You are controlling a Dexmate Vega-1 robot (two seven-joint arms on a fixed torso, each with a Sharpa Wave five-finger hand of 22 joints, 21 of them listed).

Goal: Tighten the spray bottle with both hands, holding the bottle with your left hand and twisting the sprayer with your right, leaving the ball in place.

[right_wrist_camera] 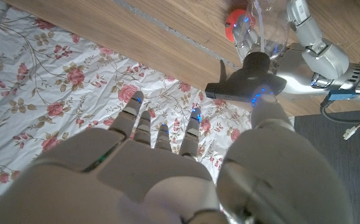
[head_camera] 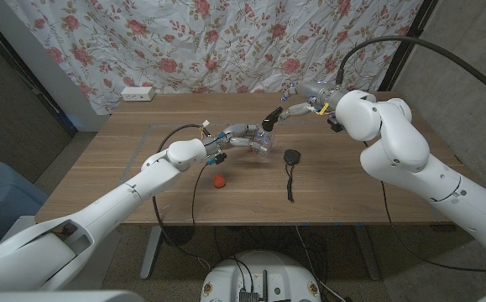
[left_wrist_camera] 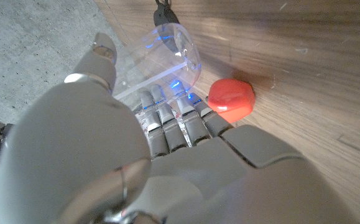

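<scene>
1. Spray bottle [head_camera: 262, 143]: clear plastic body, held above the middle of the tabletop [head_camera: 125, 168], somewhat toward the far edge. Its black sprayer [head_camera: 271, 117] sits on top and leans toward the far right corner
2. Left hand [head_camera: 234, 135]: reaches in from the near left corner and holds the bottle body. In the left wrist view the fingers [left_wrist_camera: 167, 115] lie wrapped against the clear wall of the bottle, with the thumb [left_wrist_camera: 102, 56] up along its other side
3. Right hand [head_camera: 303, 103]: comes in from the right edge at sprayer height. In the right wrist view its thumb [right_wrist_camera: 263, 102] touches the black sprayer head, while the other fingers [right_wrist_camera: 161, 134] stand straight and apart, clear of it. Whether the sprayer is truly pinched cannot be told from these views
4. Ball [head_camera: 218, 180]: red, lying on the tabletop nearer the front edge than the bottle, to its left and apart from it. In the left wrist view it sits just beside the left hand's fingers; contact cannot be judged
5. Black round object [head_camera: 292, 156] with a strap trailing toward the near edge: lies to the right of the bottle, apart from it
6. White power strip [head_camera: 138, 94]: at the far left corner
7. Floral curtain [head_camera: 226, 42]: hangs behind the far edge
</scene>
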